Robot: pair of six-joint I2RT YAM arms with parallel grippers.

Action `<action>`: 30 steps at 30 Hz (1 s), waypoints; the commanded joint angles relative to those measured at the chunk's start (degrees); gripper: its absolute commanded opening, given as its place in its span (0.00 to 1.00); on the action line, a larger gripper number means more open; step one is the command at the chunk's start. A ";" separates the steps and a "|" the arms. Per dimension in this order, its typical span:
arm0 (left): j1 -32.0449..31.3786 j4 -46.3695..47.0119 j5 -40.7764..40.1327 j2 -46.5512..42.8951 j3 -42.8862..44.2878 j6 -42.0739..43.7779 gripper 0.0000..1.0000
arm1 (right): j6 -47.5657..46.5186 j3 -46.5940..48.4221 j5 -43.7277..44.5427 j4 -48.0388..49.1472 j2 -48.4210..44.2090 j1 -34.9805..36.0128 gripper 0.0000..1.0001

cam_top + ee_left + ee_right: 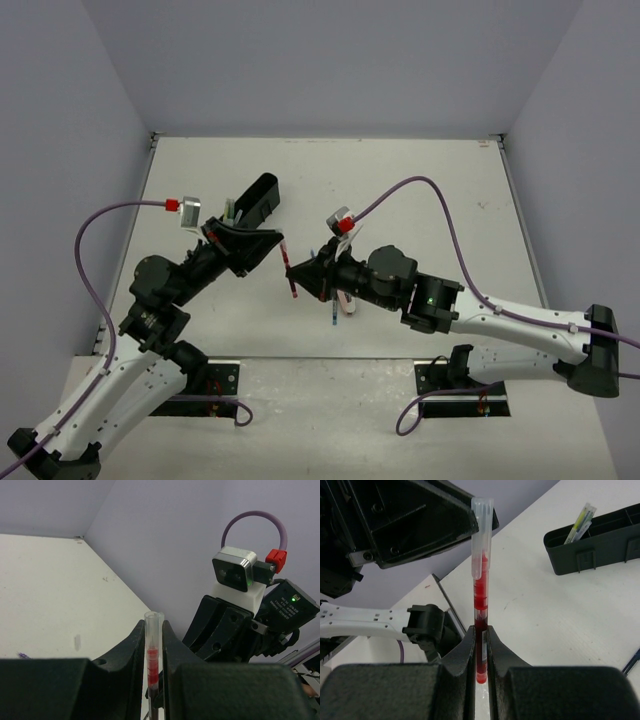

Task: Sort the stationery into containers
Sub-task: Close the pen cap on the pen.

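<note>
A red pen with a clear cap [289, 272] hangs in the air between my two grippers. My right gripper [300, 277] is shut on its red barrel [481, 595]. My left gripper [277, 243] is closed round the clear cap end [153, 655], its fingers touching both sides. The long black organiser tray [258, 197] lies behind the left gripper with yellow-green pens [580, 525] standing in it. A blue pen [331, 312] and a pinkish eraser block [347, 303] lie on the table under my right arm. Other stationery is hidden.
The white table [420, 190] has grey walls on three sides. A purple cable [440, 215] loops above my right arm. The tray's wall [600, 545] shows at the upper right of the right wrist view, and a blue pen tip [632, 661] at its right edge.
</note>
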 commanded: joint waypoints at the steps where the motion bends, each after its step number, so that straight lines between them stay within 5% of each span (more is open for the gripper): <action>1: 0.33 0.76 1.02 -0.76 -1.20 -1.19 0.00 | -1.16 4.43 4.29 5.96 -0.01 0.18 0.00; 24: 0.33 -3.14 0.02 -0.84 -1.41 -0.05 0.00 | -9.77 6.00 4.86 10.99 1.45 -0.04 0.00; 30: 0.33 -3.90 -0.04 -1.02 -1.01 1.16 0.25 | -9.37 5.25 4.32 11.77 1.97 0.01 0.00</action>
